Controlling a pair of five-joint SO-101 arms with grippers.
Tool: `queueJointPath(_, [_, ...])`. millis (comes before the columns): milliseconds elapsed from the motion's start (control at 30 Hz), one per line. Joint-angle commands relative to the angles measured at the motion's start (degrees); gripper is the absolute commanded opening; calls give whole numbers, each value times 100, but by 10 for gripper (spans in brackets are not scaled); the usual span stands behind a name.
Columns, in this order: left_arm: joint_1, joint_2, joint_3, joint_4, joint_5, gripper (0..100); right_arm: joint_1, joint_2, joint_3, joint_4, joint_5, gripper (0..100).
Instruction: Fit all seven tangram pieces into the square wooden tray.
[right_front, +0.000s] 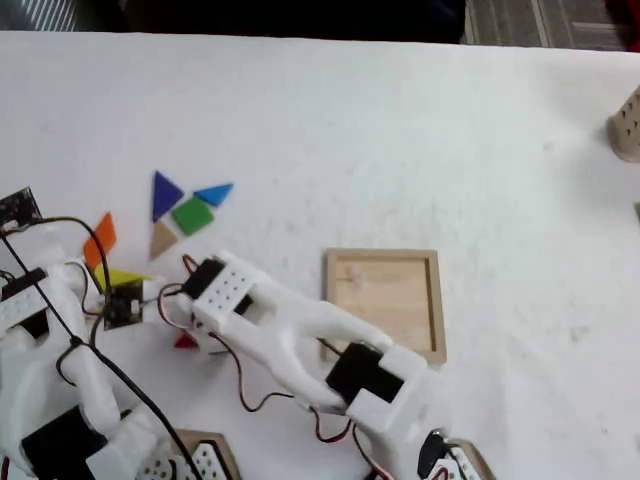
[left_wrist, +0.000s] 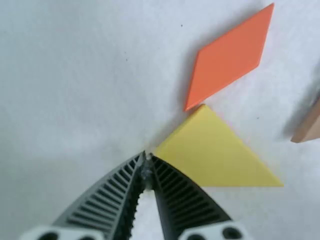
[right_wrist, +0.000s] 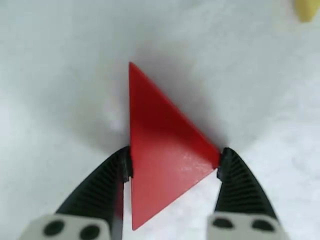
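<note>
We found the tray (right_front: 395, 290) empty, with nothing fitted yet. Our right fingers (right_wrist: 227, 165) pinched the red triangle (right_wrist: 160, 150), and our left fingers (left_wrist: 131, 175) were closed on nothing.

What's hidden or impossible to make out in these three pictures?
High view: the right arm covers most of the red triangular piece and one near corner of the square wooden tray.
Left wrist view: the edge cuts off a tan piece, shape unclear.
Right wrist view: a yellow piece is a blurred sliver at the edge.

Robotics lab: white table (right_front: 400, 120), wired arms (right_front: 290, 340).
</note>
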Motion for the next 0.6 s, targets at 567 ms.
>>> queueJointPath(567, [-40,-13,-176,-44,26,23,576,-22,-132,127,-941,17])
